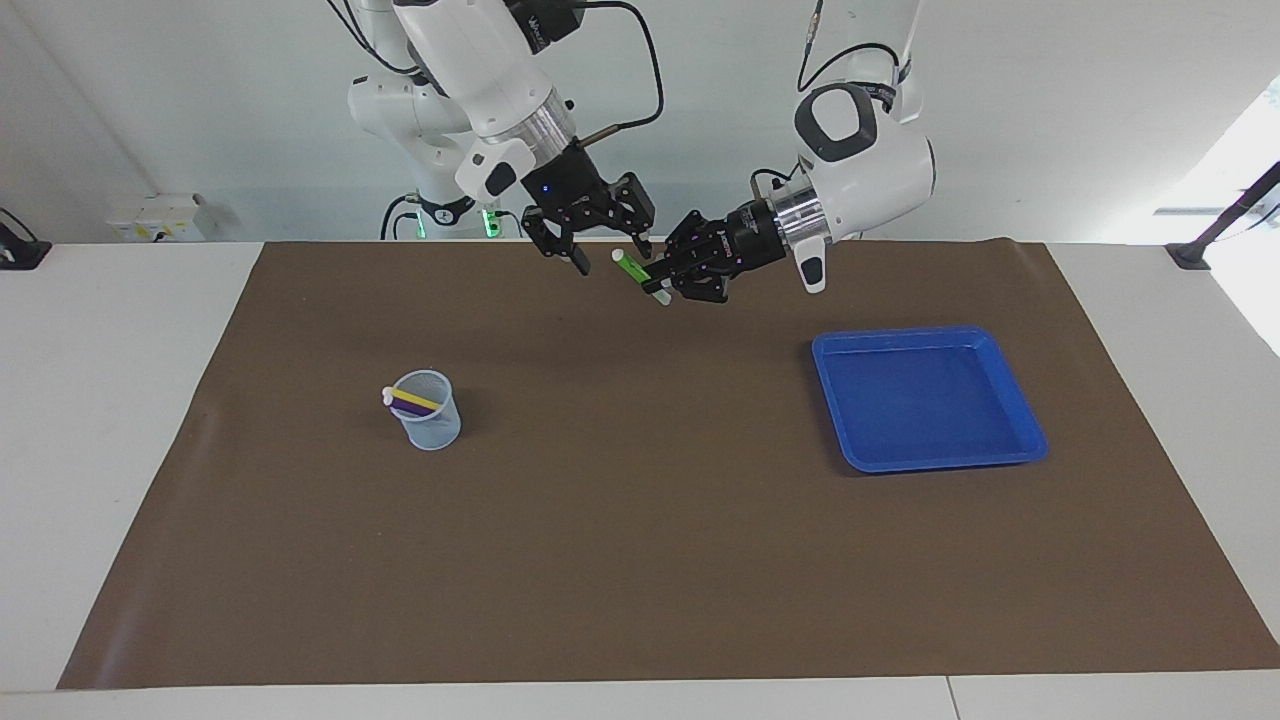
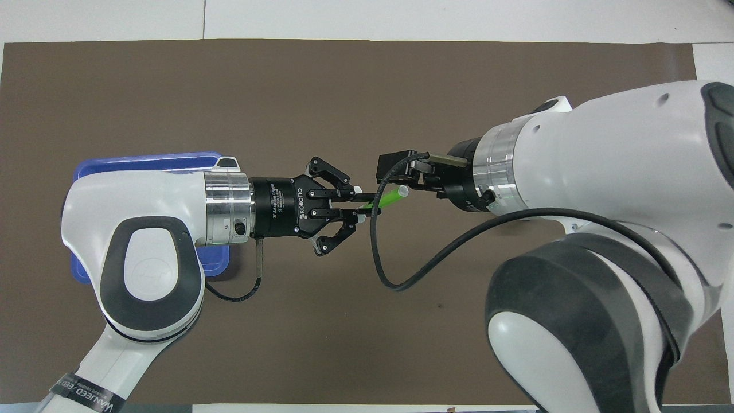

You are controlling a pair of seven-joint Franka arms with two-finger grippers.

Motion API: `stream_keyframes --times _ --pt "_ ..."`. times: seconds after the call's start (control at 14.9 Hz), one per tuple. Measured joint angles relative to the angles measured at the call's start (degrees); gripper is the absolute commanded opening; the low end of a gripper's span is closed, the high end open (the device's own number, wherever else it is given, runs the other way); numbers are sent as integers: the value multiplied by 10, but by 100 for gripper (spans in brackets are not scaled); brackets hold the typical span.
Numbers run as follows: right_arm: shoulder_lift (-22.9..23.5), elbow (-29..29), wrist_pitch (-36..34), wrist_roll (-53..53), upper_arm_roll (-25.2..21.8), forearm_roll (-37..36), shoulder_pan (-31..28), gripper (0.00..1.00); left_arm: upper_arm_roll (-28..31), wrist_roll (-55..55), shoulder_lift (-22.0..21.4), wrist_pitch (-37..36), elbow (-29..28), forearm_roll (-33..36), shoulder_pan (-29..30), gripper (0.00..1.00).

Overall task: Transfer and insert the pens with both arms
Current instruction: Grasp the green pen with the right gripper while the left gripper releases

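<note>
My left gripper point(image 1: 662, 277) is shut on the green pen point(image 1: 632, 268) and holds it slanted in the air over the middle of the mat. The left gripper point(image 2: 360, 206) and the green pen point(image 2: 390, 197) also show in the overhead view. My right gripper point(image 1: 610, 252) is open, with its fingers on either side of the pen's free end; I cannot tell whether they touch it. In the overhead view its fingers are partly crossed by the black cable. The yellow pen point(image 1: 418, 401) and the purple pen point(image 1: 408, 408) lean in a pale blue mesh cup point(image 1: 428, 420).
A blue tray point(image 1: 925, 400) lies on the brown mat point(image 1: 640, 520) toward the left arm's end; in the overhead view the blue tray point(image 2: 143, 162) is partly covered by the left arm. The cup stands toward the right arm's end. A black cable point(image 2: 401, 275) loops below the right wrist.
</note>
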Motion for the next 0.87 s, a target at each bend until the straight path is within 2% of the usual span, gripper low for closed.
stream_keyframes --times 0.13,0.2,0.6,0.67,0.87 --pt "0 0 2 0 0 0 0 3 0 0 0 1 0 -2 0 0" --pt "0 0 4 0 0 0 0 0 0 0 0 1 0 -3 0 0" --pt "0 1 21 0 3 5 0 0 -1 -1 0 8 -1 -10 -1 0" --pt "0 1 22 0 3 5 0 0 -1 -1 -1 10 -1 -11 -2 98" --pt "0 0 23 -1 2 4 0 0 -1 0 -1 28 -1 -12 -8 100"
